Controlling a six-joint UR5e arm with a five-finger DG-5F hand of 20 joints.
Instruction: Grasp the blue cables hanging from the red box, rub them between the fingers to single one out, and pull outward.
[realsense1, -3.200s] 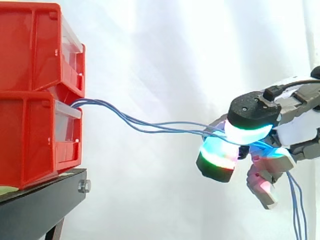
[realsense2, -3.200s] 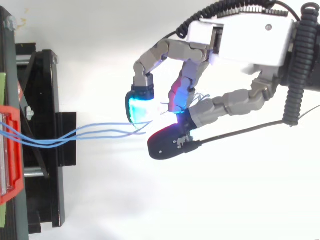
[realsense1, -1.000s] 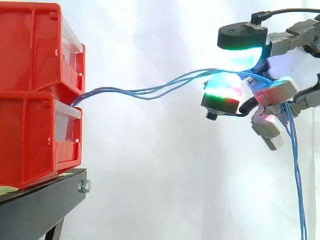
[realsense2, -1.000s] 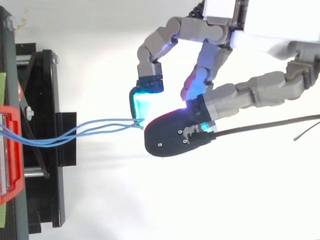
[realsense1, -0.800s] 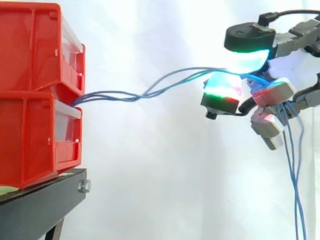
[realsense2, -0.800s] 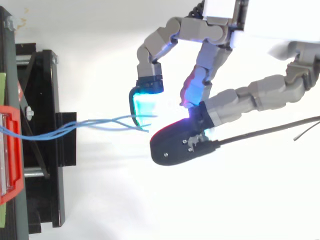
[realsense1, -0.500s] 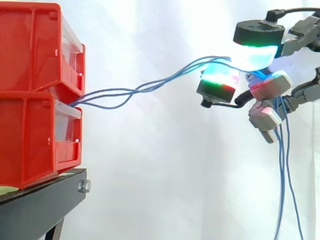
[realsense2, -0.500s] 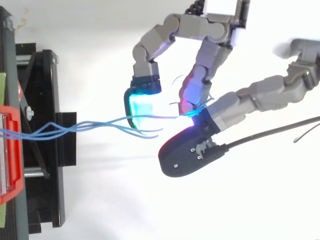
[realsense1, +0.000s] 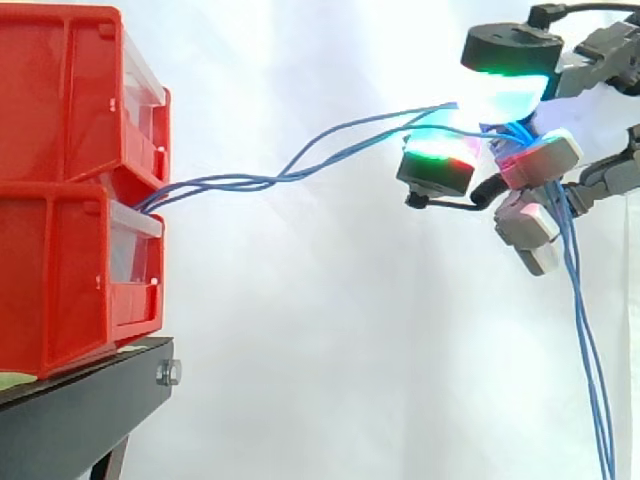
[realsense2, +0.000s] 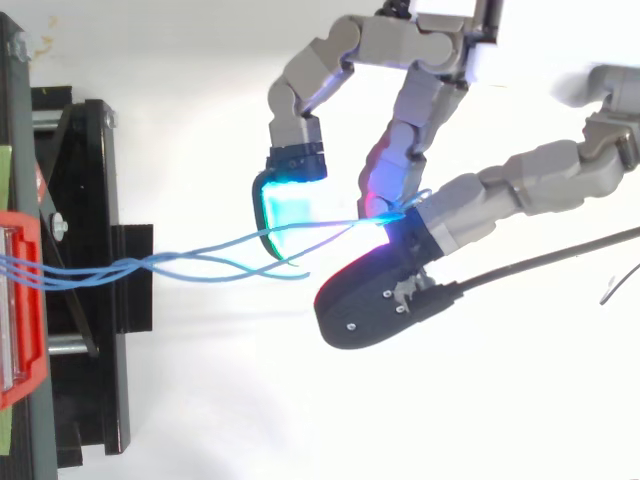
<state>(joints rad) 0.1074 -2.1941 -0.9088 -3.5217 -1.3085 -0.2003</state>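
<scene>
Blue cables (realsense1: 240, 182) rise slack from the red box (realsense1: 60, 270) to the hand (realsense2: 520, 188), whose curled fingers pinch them between glowing pads (realsense1: 437, 160), the strands fanning apart there, apparently so that one can be singled out.

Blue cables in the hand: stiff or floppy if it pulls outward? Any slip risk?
Probably floppy: the blue cables run in loose waves from the red box and hang limp below the hand. Likely light, being thin strands. They may slide apart under the pinch, since they fan out separately near the fingertips.
</scene>
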